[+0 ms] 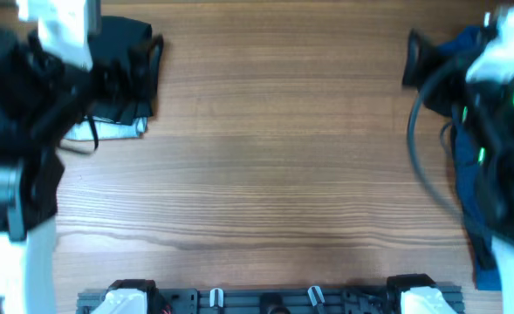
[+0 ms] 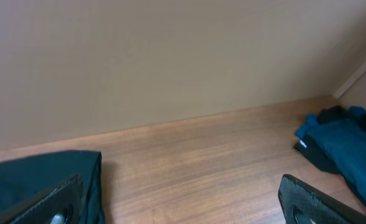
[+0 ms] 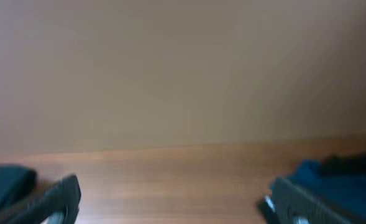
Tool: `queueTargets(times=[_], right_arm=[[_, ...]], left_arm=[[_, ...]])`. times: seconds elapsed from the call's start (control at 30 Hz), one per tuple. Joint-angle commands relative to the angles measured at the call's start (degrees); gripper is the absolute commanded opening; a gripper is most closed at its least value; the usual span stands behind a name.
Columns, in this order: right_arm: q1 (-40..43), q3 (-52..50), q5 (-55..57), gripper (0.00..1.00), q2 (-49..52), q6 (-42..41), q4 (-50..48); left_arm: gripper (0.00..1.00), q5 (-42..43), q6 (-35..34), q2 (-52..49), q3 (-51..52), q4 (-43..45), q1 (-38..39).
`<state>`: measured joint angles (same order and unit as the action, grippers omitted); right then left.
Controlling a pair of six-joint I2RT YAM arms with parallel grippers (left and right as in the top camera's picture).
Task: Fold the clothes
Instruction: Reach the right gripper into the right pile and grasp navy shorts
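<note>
A stack of folded dark clothes point(image 1: 126, 83) lies at the table's far left, with a light blue piece point(image 1: 117, 131) under it. In the left wrist view it is a flat dark cloth point(image 2: 40, 177) at lower left; no waistband shows. A loose pile of royal blue and black clothes point(image 1: 466, 183) lies at the far right, and shows in the left wrist view point(image 2: 344, 140) and the right wrist view point(image 3: 341, 177). My left gripper point(image 2: 179, 190) is open and empty above the dark stack. My right gripper point(image 3: 170, 190) is open and empty; its view is blurred.
The wooden table point(image 1: 283, 157) runs between the two piles. My left arm point(image 1: 30, 105) hangs over the left stack and my right arm point(image 1: 501, 113) over the blue pile. A beige wall point(image 2: 170, 56) stands behind the table. The arm mounts point(image 1: 265, 301) line the front edge.
</note>
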<state>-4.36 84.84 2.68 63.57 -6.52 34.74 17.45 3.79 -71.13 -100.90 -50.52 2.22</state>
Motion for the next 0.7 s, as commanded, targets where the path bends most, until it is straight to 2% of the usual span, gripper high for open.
queueTargets(times=[0.0,0.07,0.2,0.37,0.5,0.53,0.6,0.67], right_arm=[[4.96,17.07,2.49,1.0,13.09,4.09,12.41],[10.23,25.11,2.47,1.0,21.38,7.91,19.26],[19.91,26.32,1.81,1.0,29.81,18.82,21.92],[24.52,26.25,-1.66,0.99,37.13,18.6,24.26],[25.14,26.25,-4.9,1.0,44.5,18.53,21.42],[25.22,26.25,-4.92,0.98,46.45,18.21,20.5],[25.22,26.25,-4.85,0.83,51.19,17.73,19.43],[25.24,26.25,-3.63,0.73,55.25,17.09,18.21]], left_arm=[[1.0,0.96,-0.37,-7.34,-3.48,-3.78,0.24],[1.0,0.96,-0.37,-11.17,-3.45,-6.86,0.24],[1.0,0.96,-0.37,-16.52,-3.37,-7.87,0.24],[1.0,0.96,-0.37,-18.4,-3.37,-7.87,0.24],[1.0,0.96,-0.37,-18.4,-3.37,-7.87,0.24],[1.0,0.96,-0.37,-18.43,-3.37,-7.87,0.24],[1.0,0.96,-0.37,-18.43,-3.37,-7.87,0.24],[1.0,0.96,-0.37,-18.43,-3.37,-7.87,0.24]])
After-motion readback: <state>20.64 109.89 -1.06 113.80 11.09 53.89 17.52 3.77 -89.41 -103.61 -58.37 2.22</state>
